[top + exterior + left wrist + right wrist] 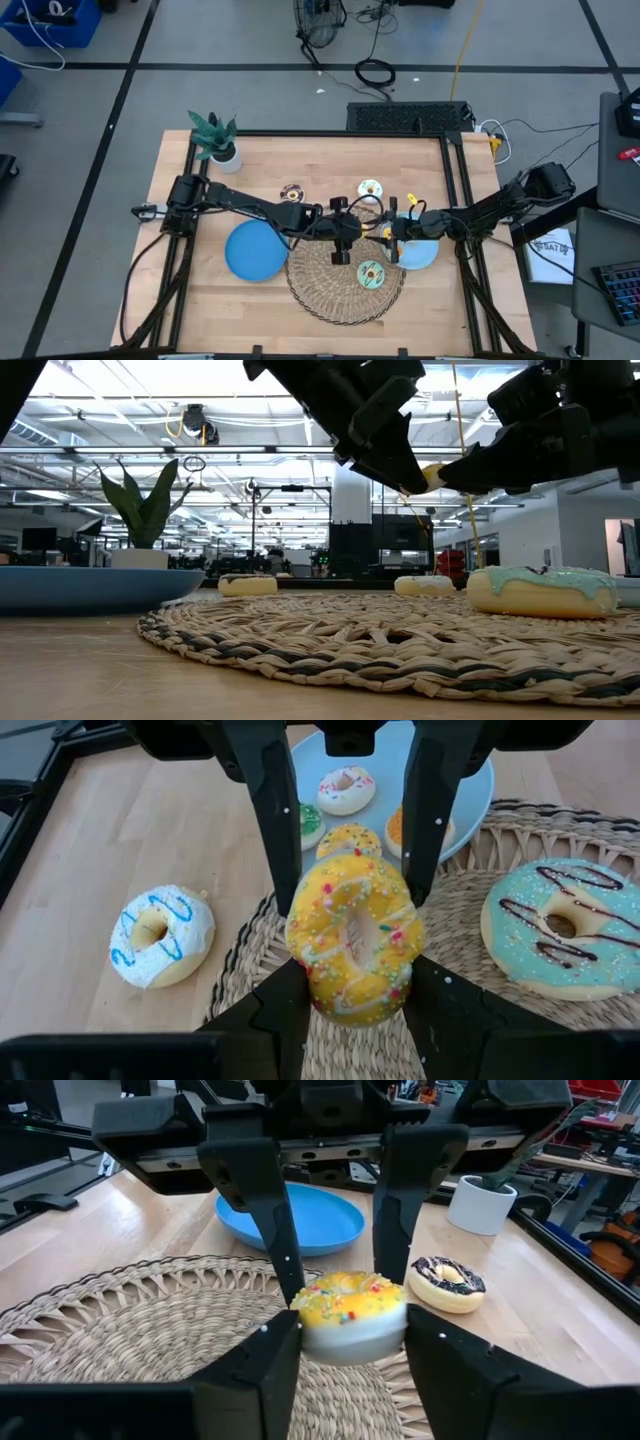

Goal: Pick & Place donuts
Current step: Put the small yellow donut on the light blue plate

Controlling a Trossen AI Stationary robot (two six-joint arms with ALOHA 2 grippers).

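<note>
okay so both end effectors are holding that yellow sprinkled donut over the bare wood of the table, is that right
Not quite. Both the left end effector and the right end effector do grip the yellow sprinkled donut, but it hangs over the woven mat, near its edge, not over bare wood. Both wrist views show the mat beneath it.

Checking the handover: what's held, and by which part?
The yellow sprinkled donut, above the wicker mat: left gripper and right gripper both clamp its outer sides.

Apart from what looks like "SAT" on the white sheet to the right of the table, I can see no words, numbers, labels or signs that I can read on anything in these pictures.
</note>
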